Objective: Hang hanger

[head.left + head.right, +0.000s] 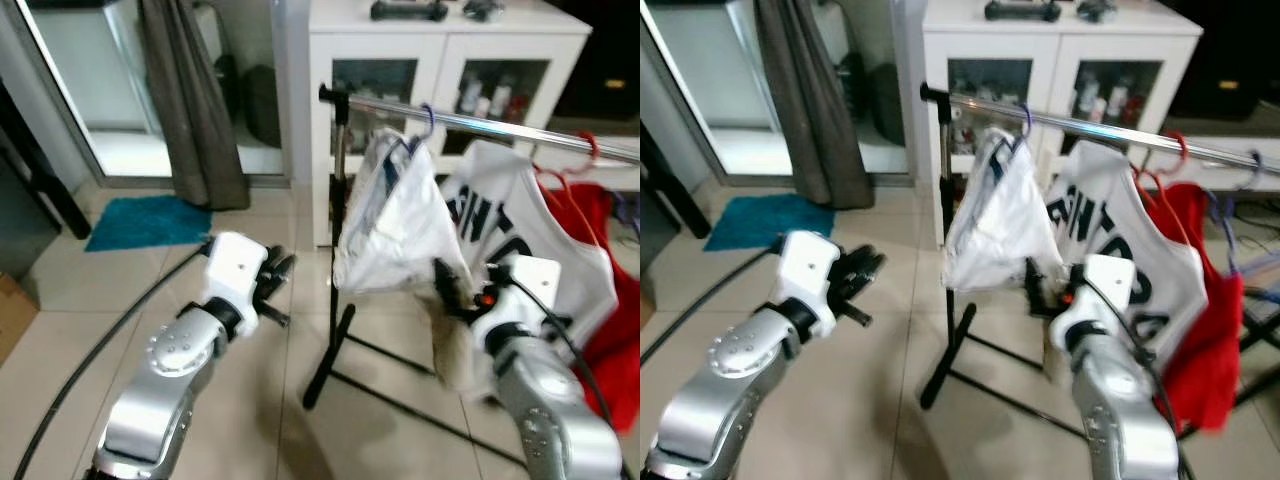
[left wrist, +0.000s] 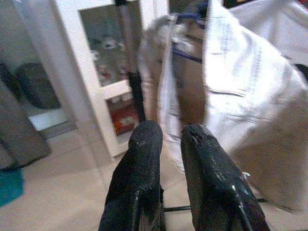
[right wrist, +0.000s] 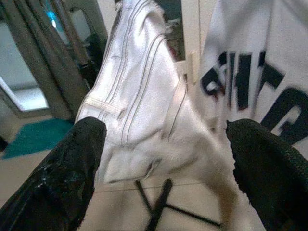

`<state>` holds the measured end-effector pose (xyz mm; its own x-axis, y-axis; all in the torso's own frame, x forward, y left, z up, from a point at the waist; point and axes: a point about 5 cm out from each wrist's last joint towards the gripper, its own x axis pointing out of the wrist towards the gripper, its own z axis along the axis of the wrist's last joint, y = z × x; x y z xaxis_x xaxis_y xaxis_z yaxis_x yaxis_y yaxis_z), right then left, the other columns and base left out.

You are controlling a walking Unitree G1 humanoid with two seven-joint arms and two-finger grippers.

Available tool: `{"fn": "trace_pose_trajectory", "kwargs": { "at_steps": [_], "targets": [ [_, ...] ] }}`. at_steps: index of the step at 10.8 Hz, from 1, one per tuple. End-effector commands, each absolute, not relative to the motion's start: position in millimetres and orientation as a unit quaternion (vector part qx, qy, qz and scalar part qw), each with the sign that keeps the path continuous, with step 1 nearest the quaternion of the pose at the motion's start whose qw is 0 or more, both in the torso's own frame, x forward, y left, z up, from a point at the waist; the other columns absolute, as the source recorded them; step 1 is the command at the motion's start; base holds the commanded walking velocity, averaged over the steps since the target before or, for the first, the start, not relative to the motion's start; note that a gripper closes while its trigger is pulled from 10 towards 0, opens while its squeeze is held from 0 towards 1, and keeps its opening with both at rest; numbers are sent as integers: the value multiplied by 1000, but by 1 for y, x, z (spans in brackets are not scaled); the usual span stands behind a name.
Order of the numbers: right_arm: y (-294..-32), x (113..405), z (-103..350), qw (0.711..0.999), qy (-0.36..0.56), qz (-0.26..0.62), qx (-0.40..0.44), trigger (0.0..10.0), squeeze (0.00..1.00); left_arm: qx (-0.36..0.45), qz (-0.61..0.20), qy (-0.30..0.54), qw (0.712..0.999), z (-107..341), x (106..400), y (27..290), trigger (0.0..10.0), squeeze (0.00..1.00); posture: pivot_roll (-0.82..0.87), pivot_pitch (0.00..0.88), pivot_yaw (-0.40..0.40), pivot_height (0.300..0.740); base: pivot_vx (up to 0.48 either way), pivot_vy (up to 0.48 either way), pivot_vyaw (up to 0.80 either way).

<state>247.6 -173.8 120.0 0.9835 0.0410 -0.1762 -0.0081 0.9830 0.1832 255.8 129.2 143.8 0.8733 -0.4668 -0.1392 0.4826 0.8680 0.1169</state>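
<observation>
Now crumpled white garment (image 1: 395, 225) on chrome rail (image 1: 500, 128).

white cabinet (image 1: 440, 60) | grey curtain (image 1: 190, 110) | teal mat (image 1: 150, 220)

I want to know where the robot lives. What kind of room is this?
Probably a room in a home, perhaps a laundry corner. Clothes hang on a metal rail: a white garment, a lettered white shirt and something red. Behind stands a white cabinet, with a grey curtain and tiled floor.
</observation>
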Motion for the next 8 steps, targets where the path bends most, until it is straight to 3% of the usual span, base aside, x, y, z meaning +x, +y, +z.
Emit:
{"fn": "trace_pose_trajectory", "kwargs": {
  "at_steps": [1,3,8],
  "targets": [
    [-163,252,129,991,66,42,104,10000,0,89,-241,52,965,145,255,138,10000,0,81,0,7,740,382,0,0],
    [-163,255,136,991,46,57,110,10000,0,92,-245,52,964,144,254,136,10000,0,79,0,8,740,330,0,0],
    [-172,255,149,989,15,85,117,10000,0,99,-227,51,968,142,256,137,10000,0,82,0,3,740,0,0,0]
  ]
}}
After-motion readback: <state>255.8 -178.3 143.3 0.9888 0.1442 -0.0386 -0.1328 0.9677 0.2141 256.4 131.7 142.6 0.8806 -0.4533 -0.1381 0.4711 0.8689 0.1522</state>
